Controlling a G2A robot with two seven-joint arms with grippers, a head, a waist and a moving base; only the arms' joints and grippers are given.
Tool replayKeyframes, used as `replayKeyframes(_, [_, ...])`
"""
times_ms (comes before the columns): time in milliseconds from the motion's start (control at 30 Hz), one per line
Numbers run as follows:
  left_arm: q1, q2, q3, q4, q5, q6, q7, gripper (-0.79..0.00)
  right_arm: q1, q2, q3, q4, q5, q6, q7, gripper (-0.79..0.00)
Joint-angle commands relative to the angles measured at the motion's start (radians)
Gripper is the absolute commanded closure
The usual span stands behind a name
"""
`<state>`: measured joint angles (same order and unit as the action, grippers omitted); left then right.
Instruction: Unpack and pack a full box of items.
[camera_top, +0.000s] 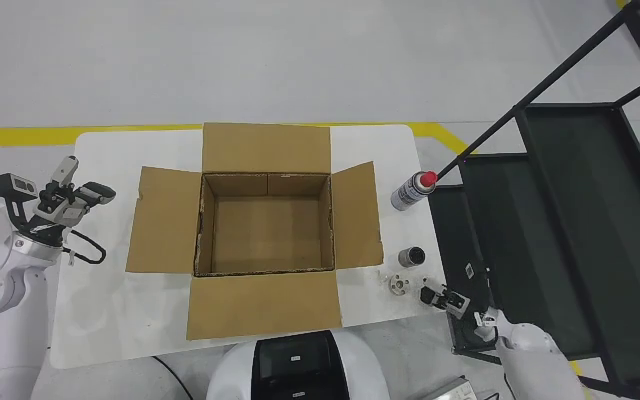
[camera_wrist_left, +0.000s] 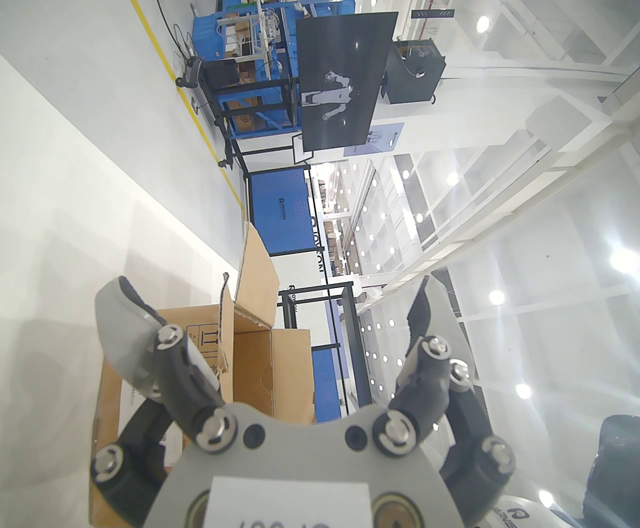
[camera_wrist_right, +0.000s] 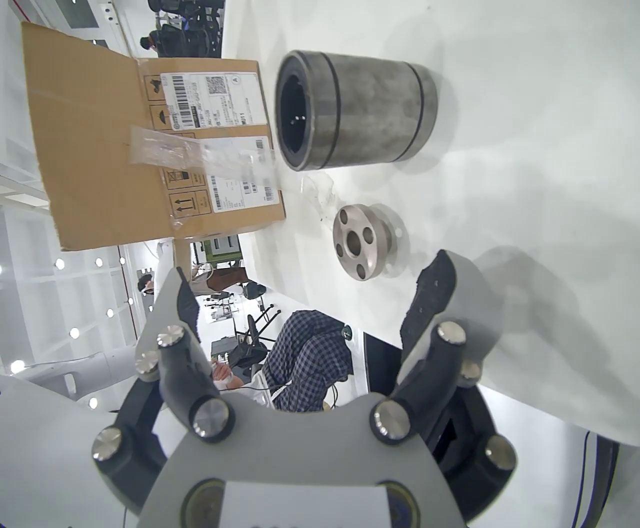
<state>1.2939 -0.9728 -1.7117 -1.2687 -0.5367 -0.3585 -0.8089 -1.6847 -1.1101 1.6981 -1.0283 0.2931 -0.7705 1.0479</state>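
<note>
We saw the box (camera_top: 265, 235) open on the table (camera_top: 110, 300), seemingly empty; can (camera_top: 412, 190), cylinder (camera_wrist_right: 355, 117) and flange (camera_wrist_right: 365, 240) sat to its right. Left gripper (camera_wrist_left: 272, 300) and right gripper (camera_wrist_right: 307, 275) both gaped, holding nothing.

The top camera is looking straight down on the table (camera_top: 110, 150), with the box (camera_top: 265, 235) centred. The left wrist camera is sitting at 9 o'clock, facing 3 o'clock toward the box. The right wrist camera is sitting close at 4 o'clock, facing the flange (camera_wrist_right: 362, 243), cylinder (camera_wrist_right: 355, 117) and box.
</note>
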Motion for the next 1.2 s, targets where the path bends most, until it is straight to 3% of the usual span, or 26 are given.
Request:
replayKeyframes(0, [0.000,0.000,0.000,0.000,0.000,0.000,0.000,-0.785,-0.021,0.004,0.012,-0.033,0.015,0.004,0.004,-0.785])
replayKeyframes(200, [0.000,0.000,0.000,0.000,0.000,0.000,0.000,-0.785,-0.092,0.014,0.046,-0.153,-0.017,-0.024,-0.036,-0.785])
replayKeyframes(400, [0.000,0.000,0.000,0.000,0.000,0.000,0.000,-0.785,-0.208,0.010,0.088,-0.356,-0.286,-0.034,-0.279,-0.785])
replayKeyframes(633, [0.000,0.000,0.000,0.000,0.000,0.000,0.000,-0.785,-0.329,-0.012,0.074,-0.599,-0.691,0.111,-0.616,-0.785])
replayKeyframes(800, [0.000,0.000,0.000,0.000,0.000,0.000,0.000,-0.785,-0.337,-0.024,0.030,-0.680,-0.943,0.252,-0.787,-0.785])
replayKeyframes(933, [0.000,0.000,0.000,0.000,0.000,0.000,0.000,-0.785,-0.328,-0.030,0.000,-0.694,-1.087,0.353,-0.876,-0.785])
replayKeyframes(1167, [0.000,0.000,0.000,0.000,0.000,0.000,0.000,-0.785,-0.328,-0.030,0.000,-0.694,-1.087,0.353,-0.876,-0.785])
